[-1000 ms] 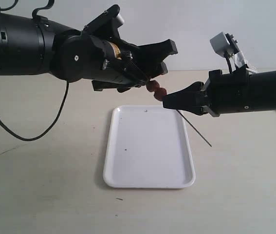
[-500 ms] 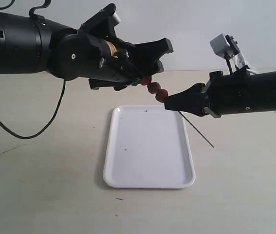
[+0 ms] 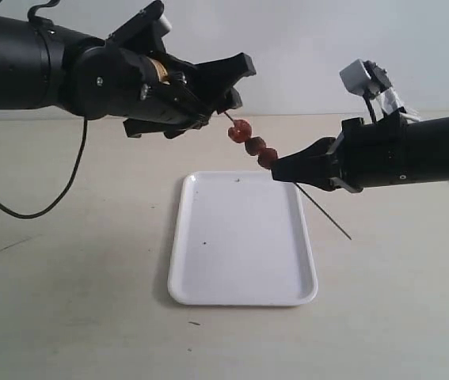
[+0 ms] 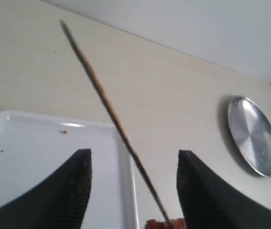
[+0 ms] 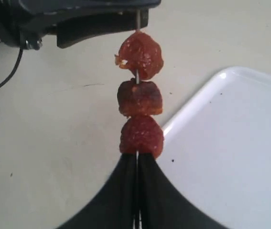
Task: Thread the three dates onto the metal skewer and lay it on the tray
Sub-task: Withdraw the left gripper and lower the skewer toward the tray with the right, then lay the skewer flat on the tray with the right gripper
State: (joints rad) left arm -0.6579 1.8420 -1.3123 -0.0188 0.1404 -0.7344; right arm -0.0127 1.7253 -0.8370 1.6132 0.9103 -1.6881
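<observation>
In the exterior view my right gripper (image 3: 275, 168) is pinched shut on the thin dark grey metal skewer (image 3: 323, 214). The three dark red-brown wrinkled dates (image 3: 256, 146) sit in a row on the rod just beyond its tips. The rod slants from a high bare end near the left gripper (image 3: 238, 81) down to a low end past the right arm. It hangs in the air over the far right part of the flat white rectangular tray (image 3: 240, 253), which lies on the pale bench (image 3: 66, 309).

In the left wrist view the left gripper (image 4: 133, 191) stands wide and holds nothing. The skewer (image 4: 102, 93) passes between its fingers (image 4: 73, 191) without touching either. A silvery round dish (image 4: 254, 136) lies well off to one side.

In the right wrist view the right gripper (image 5: 136, 191) is closed on the rod directly under the nearest of the dates (image 5: 140, 98), with the tray (image 5: 231, 143) beside and below.

The threading looks done to me. Only the right arm carries the skewer, so lowering falls to it, and I judge the rod must swing in line with the tray's long side.
</observation>
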